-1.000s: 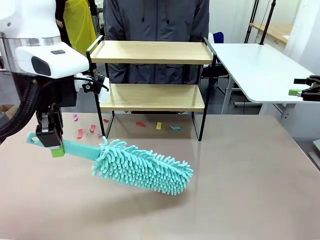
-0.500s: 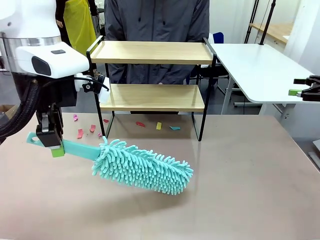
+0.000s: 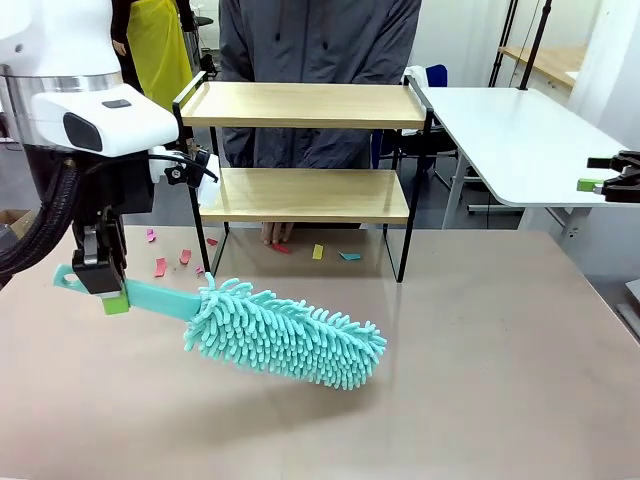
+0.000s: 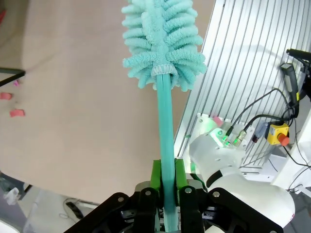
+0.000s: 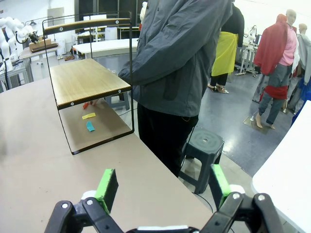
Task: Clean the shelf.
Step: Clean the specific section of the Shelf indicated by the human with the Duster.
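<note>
Before the shelf (image 3: 412, 140), left gripper (image 3: 108, 290) clamped on duster (image 3: 285, 335) handle, right gripper (image 5: 163, 187) open; best sweep its 2 boards (image 3: 305, 195) head level.

Likely lab: white worktables (image 3: 520, 140), loose cabling (image 4: 253, 120)

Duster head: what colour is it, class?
The duster head is teal, a light blue-green; it shows best in the front view.

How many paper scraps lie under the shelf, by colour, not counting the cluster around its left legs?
Red scrap: 1
Yellow scrap: 1
Teal scrap: 1
Total: 3
</note>
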{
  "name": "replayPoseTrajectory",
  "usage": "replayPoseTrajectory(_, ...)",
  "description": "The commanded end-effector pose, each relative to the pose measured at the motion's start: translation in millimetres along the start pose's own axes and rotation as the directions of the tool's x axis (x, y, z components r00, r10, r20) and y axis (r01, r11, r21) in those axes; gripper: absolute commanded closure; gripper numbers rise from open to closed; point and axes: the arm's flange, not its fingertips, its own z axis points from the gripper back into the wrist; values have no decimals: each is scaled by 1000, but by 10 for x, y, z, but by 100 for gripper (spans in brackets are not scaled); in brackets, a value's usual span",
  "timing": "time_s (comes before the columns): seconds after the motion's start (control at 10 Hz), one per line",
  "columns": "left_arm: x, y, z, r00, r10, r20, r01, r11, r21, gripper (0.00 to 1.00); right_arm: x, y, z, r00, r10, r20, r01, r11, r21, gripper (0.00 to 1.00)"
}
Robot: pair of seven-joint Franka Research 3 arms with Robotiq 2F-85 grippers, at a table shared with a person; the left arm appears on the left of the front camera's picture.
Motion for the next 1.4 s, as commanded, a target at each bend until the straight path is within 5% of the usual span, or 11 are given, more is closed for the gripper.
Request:
replayPoseTrajectory(0.0, 1, -1, 45, 1000, 4, 4, -4, 1000, 12, 87, 57, -8, -13, 1000, -6, -23, 6, 1000, -13, 0)
replayPoseTrajectory(0.9, 0, 0, 0, 1000, 0, 0, 0, 1000, 0, 87, 57, -8, -13, 1000, -6, -23, 6, 1000, -13, 0)
replayPoseTrajectory(1.1, 188, 74, -217, 980, 137, 142, -134, 990, -32, 87, 57, -8, -13, 1000, -6, -23, 6, 1000, -13, 0)
replayPoseTrajectory(1.3, 317, 79, -385, 914, 345, 216, -340, 939, -59, 87, 57, -8, -13, 1000, -6, -23, 6, 1000, -13, 0)
